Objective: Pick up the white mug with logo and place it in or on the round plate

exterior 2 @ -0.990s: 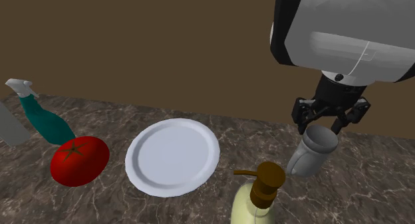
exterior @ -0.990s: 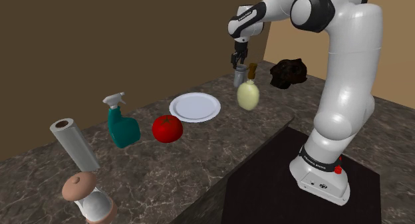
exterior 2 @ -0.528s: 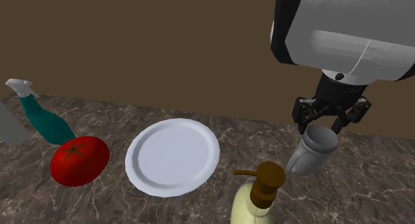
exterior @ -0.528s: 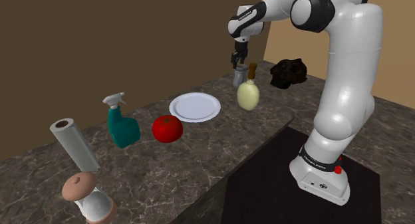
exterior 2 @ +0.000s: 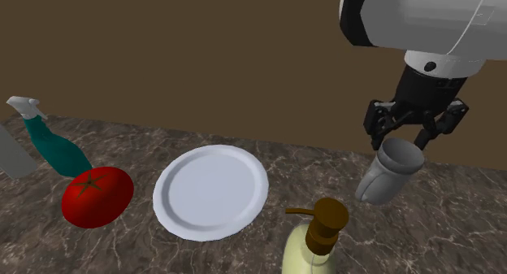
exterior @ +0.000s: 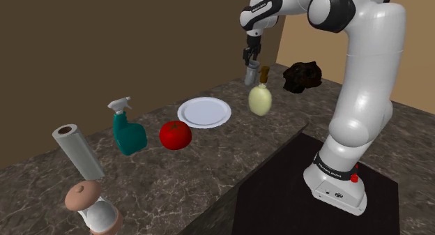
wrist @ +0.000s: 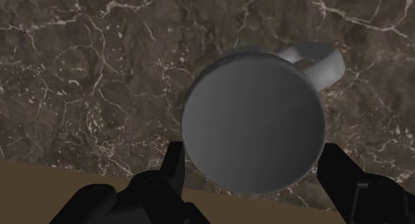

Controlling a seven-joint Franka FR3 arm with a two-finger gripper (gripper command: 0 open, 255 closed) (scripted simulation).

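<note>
The dark marbled countertop [exterior: 209, 164] is spread beneath the gripper [exterior: 249, 62]; the white arm [exterior: 362, 94] is reached out over it; the round white plate [exterior 2: 210, 191] is seen lying flat on the countertop, lower than the gripper and off to the second exterior view's left of it, well apart; a yellowish soap dispenser [exterior 2: 313, 246] with a brown pump is stood near the gripper, below it and nearer the camera; a grey mug [exterior 2: 382, 176] is clasped at its rim between the black fingers [wrist: 174, 164], hung tilted directly under the gripper, with its handle [wrist: 318, 60] turned away from the fingers; no logo can be made out on it.
</note>
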